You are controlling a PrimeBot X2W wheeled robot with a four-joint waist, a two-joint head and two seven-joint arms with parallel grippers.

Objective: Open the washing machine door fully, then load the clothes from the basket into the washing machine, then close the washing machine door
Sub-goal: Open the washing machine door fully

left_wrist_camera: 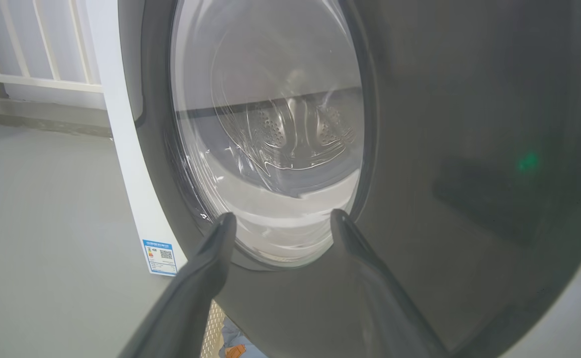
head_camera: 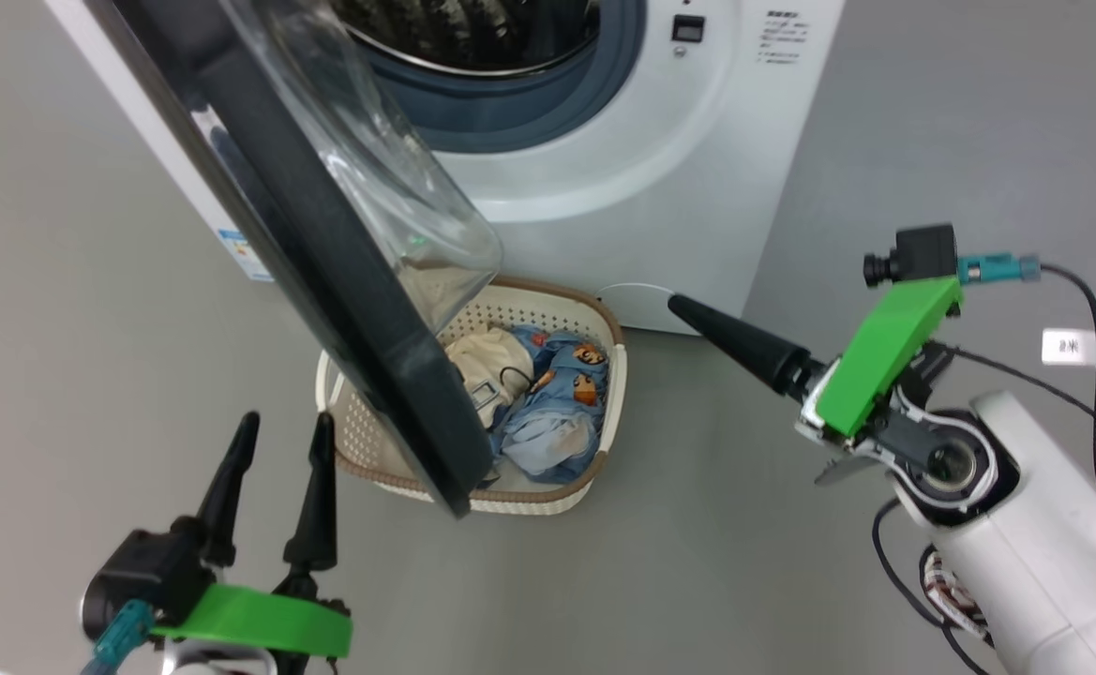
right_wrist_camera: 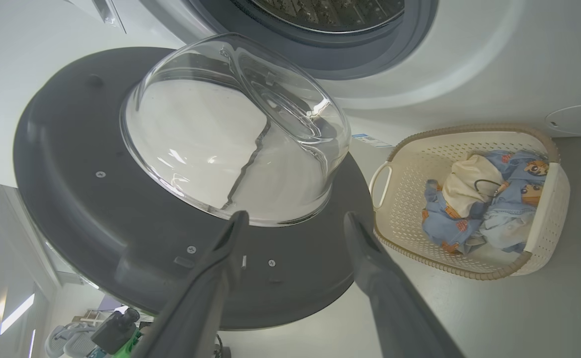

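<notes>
Door angle is what the next move turns on: the washing machine door (head_camera: pixel 351 281) stands only part-way open, hinged on the left of the washing machine (head_camera: pixel 698 141), and its long edge runs from far left down toward me, across the left end of the basket (head_camera: pixel 607 323). My left fingers (head_camera: pixel 315 497) are apart and empty at the near left, facing the door's glossy outer face. My right fingers (head_camera: pixel 744 342) are also apart with nothing between them, out on the right and pointing left at the inner face and its glass bowl (right_wrist_camera: pixel 230 134). I judge the right arm better placed to push the door leftward, since it is on the inner side. The clothes (head_camera: pixel 557 394) lie heaped in the basket on the floor (head_camera: pixel 698 562), just in front of the machine, left of my right fingers and partly behind the door's lower edge.
</notes>
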